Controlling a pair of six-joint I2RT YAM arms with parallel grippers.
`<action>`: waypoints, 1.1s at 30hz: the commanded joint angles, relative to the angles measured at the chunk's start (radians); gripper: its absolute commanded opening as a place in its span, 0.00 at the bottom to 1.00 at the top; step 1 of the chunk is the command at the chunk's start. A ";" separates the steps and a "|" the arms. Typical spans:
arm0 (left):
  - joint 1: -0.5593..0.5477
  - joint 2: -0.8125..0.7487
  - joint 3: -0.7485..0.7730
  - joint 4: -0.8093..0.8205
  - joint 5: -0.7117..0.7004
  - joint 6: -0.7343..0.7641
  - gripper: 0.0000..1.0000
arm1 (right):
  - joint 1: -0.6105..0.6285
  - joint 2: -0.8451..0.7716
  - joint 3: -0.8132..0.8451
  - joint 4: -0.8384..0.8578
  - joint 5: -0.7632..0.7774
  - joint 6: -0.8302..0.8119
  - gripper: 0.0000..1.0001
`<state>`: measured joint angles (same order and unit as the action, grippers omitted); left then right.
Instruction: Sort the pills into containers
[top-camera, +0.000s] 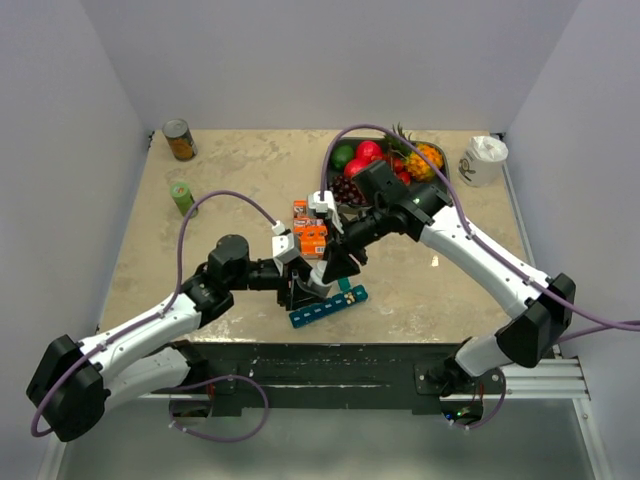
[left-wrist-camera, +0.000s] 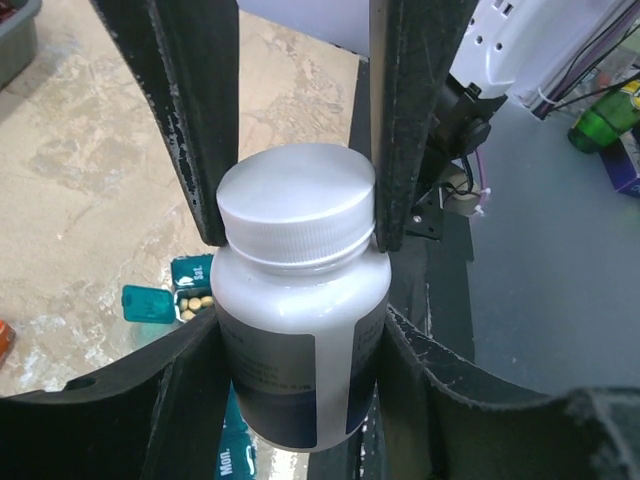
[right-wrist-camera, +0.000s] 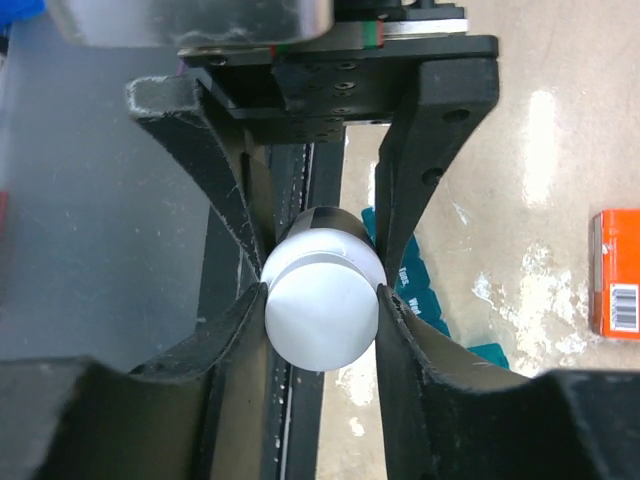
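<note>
The small white bottle (left-wrist-camera: 295, 300) with a blue-purple label hangs over the table, its white cap (right-wrist-camera: 320, 310) on. My left gripper (left-wrist-camera: 300, 345) is shut on the bottle's body. My right gripper (right-wrist-camera: 322, 300) is shut on the cap from the other side. Both grippers meet above the teal pill-organiser strip (top-camera: 328, 306), left (top-camera: 303, 283) and right (top-camera: 335, 268). The strip also shows in the right wrist view (right-wrist-camera: 415, 285). The compartment next to the right end one is open, with several orange-yellow pills (left-wrist-camera: 194, 303) inside.
Orange boxes (top-camera: 310, 232) lie just behind the grippers; one shows in the right wrist view (right-wrist-camera: 615, 272). A fruit bowl (top-camera: 385, 165) stands at the back, a white cup (top-camera: 484, 160) back right, a can (top-camera: 180, 140) and a green bottle (top-camera: 182, 197) back left.
</note>
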<state>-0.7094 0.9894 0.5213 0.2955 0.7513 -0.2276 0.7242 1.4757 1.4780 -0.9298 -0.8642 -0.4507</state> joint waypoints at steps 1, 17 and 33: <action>0.001 0.009 0.034 0.027 0.057 0.053 0.00 | 0.023 0.040 0.079 -0.158 -0.127 -0.139 0.08; 0.001 0.071 0.065 0.096 0.221 0.048 0.00 | 0.090 0.025 0.122 -0.396 -0.125 -0.778 0.20; 0.002 0.020 0.046 0.059 0.165 0.068 0.00 | 0.073 0.018 0.225 -0.316 -0.136 -0.499 0.75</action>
<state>-0.7139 1.0386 0.5365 0.3328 0.9447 -0.1898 0.8040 1.5097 1.6501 -1.2972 -0.9699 -1.0889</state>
